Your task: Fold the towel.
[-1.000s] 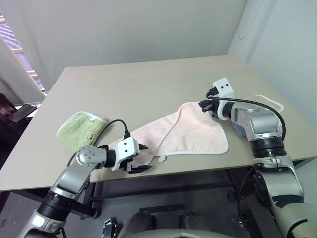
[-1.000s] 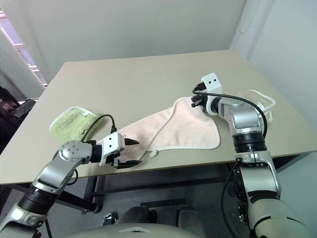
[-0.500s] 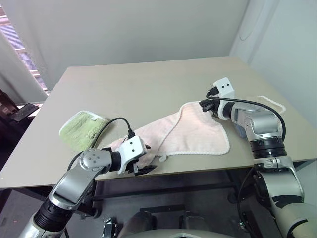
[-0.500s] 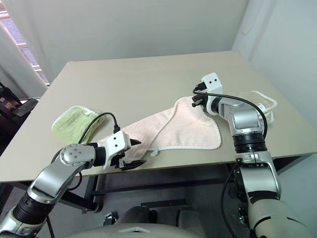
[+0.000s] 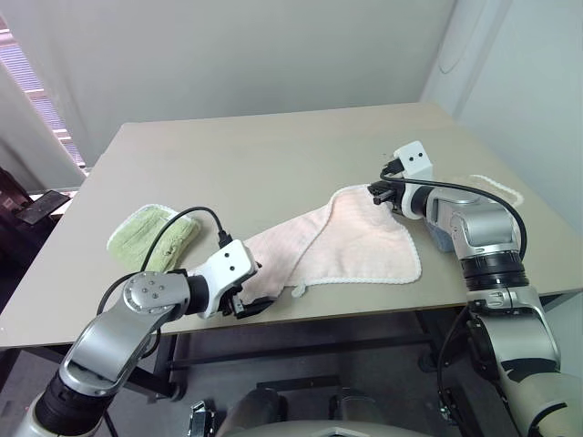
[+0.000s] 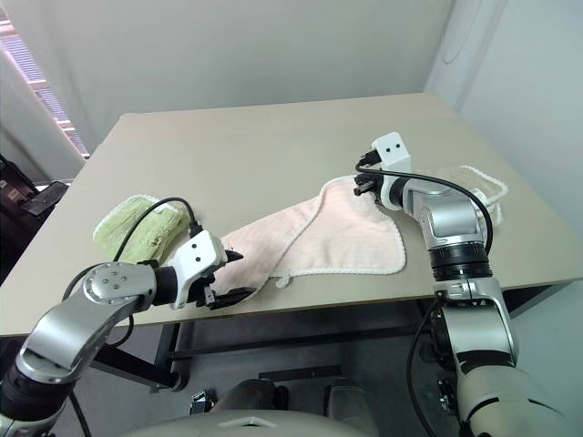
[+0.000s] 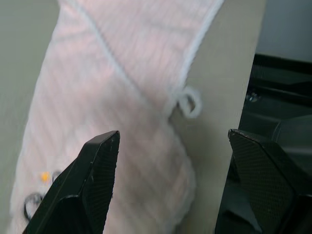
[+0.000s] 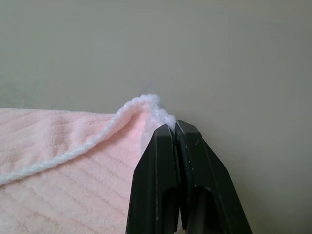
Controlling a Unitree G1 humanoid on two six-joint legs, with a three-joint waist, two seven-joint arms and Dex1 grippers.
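Table (image 5: 273,146) same – left pincer (image 6: 230,275) rolled, towel (image 5: 364,241) unmoved.

Head stereo overlooks table (image 5: 273,155); wrist cams close, seemingly on towel (image 7: 122,112).

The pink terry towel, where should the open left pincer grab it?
The large pale pink terry towel is best taken at its near-left end, approached from the table's front edge: the left pincer already straddles it, where the cloth bunches thick near the edge.
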